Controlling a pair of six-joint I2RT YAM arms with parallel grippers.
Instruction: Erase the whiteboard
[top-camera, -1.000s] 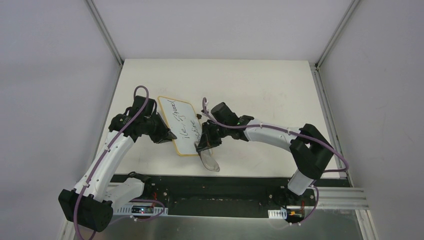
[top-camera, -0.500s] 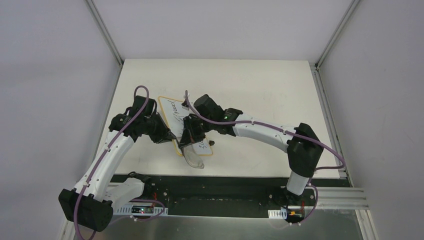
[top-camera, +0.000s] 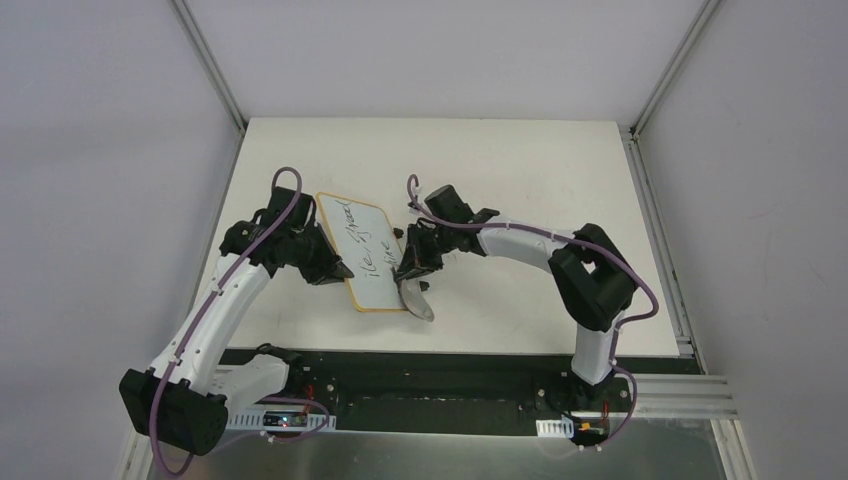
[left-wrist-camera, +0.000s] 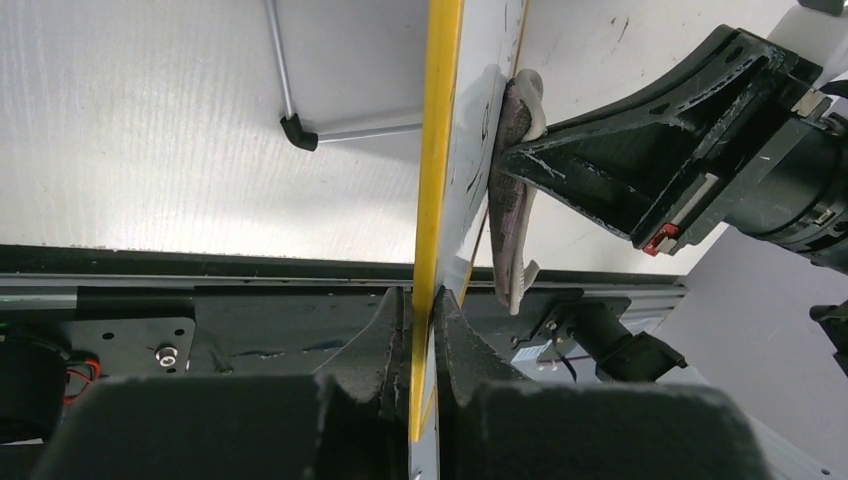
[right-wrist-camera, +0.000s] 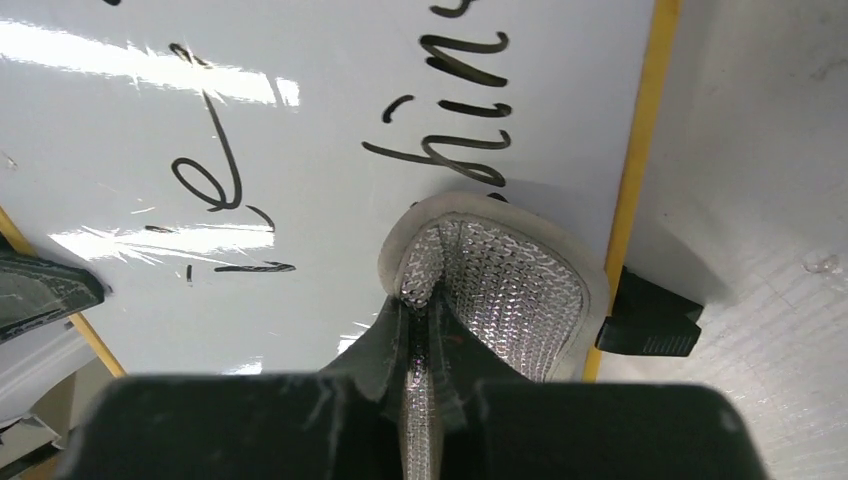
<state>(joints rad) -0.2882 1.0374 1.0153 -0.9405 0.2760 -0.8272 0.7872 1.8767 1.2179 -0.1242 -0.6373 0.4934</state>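
Left of centre on the white table (top-camera: 520, 180), the left gripper (top-camera: 338, 273) is clenched on the near-left rim of the whiteboard (top-camera: 362, 245), which appears tipped up between the 2 arms, with black handwriting across its face. At the board's right edge the right gripper (top-camera: 412, 272) is clamped on a soft grey pad (top-camera: 420, 303) that presses against the writing. The board looks thin, light and stiff, with a glossy, slippery face, so it is best pinched by its yellow rim and braced against the wiping push
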